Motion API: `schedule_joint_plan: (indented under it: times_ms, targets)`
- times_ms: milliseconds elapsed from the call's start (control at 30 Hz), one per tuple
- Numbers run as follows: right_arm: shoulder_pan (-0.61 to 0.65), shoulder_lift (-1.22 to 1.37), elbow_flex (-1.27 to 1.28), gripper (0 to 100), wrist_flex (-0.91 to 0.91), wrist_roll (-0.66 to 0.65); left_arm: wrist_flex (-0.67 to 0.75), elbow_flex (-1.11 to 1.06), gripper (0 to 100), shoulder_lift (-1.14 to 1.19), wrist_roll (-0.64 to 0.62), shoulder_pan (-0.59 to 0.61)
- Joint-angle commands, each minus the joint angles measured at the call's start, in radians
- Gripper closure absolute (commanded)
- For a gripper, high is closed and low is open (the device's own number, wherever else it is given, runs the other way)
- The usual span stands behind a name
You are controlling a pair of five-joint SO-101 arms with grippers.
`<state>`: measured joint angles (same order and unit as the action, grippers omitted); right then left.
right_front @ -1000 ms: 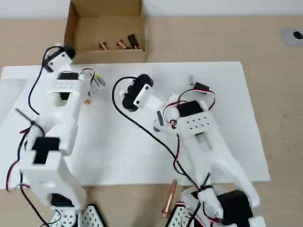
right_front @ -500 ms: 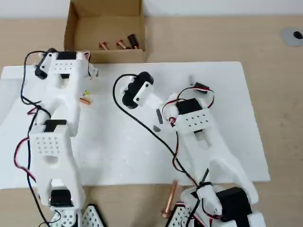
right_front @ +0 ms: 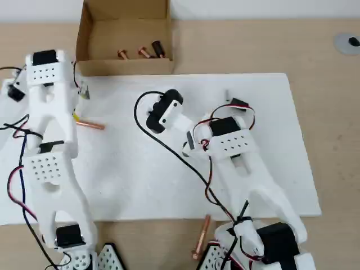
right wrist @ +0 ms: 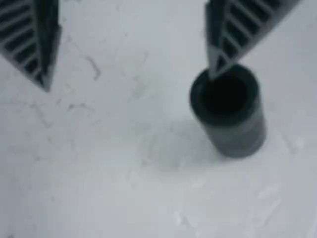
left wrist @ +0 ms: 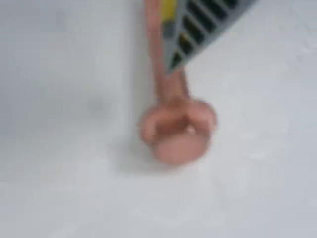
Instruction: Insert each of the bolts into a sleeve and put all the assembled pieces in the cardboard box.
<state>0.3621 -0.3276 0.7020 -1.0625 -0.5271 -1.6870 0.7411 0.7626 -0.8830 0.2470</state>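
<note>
A copper bolt [right_front: 90, 124] lies flat on the white foam mat [right_front: 140, 180] at the left, with my left gripper [right_front: 77, 115] over its head end. In the left wrist view the bolt's head [left wrist: 177, 130] rests on the foam, facing the camera. Near the mat's middle, my right gripper [right_front: 188, 145] is open. A dark sleeve [right wrist: 228, 111] stands upright on the foam, directly under one fingertip [right wrist: 218, 67] of the right gripper [right wrist: 131, 74]; the other finger [right wrist: 39, 49] is well apart from it.
The cardboard box [right_front: 126, 66] stands beyond the mat's far left edge and holds a few assembled pieces [right_front: 140, 53]. Another copper bolt [right_front: 199, 236] lies off the mat at the front, between the arm bases. Black cables loop over the mat's centre.
The left arm has swung left and back along the mat, uncovering most of the bolt's shaft; the bolt's head stayed nearly in place. The right arm has barely moved.
</note>
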Motion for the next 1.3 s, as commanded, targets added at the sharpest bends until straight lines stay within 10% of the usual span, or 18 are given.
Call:
schedule_joint_plan:
  times_ms: [0, 500, 1000, 1267]
  targets:
    - [0.021, 0.002, -0.068, 75.6, -0.032, 0.006, -0.071, 0.018, 75, 0.005, 0.037, 0.006]
    - [0.018, 0.002, -0.116, 75.7, -0.087, 0.011, 0.0, -0.16, 75, 0.03, 0.011, 0.026]
    - [0.016, 0.002, -0.113, 75.7, -0.08, 0.011, 0.014, -0.1, 99, 0.145, 0.018, 0.084]
    - [0.019, 0.004, -0.111, 75.7, -0.078, 0.011, -0.066, 0.003, 99, 0.136, 0.189, 0.052]
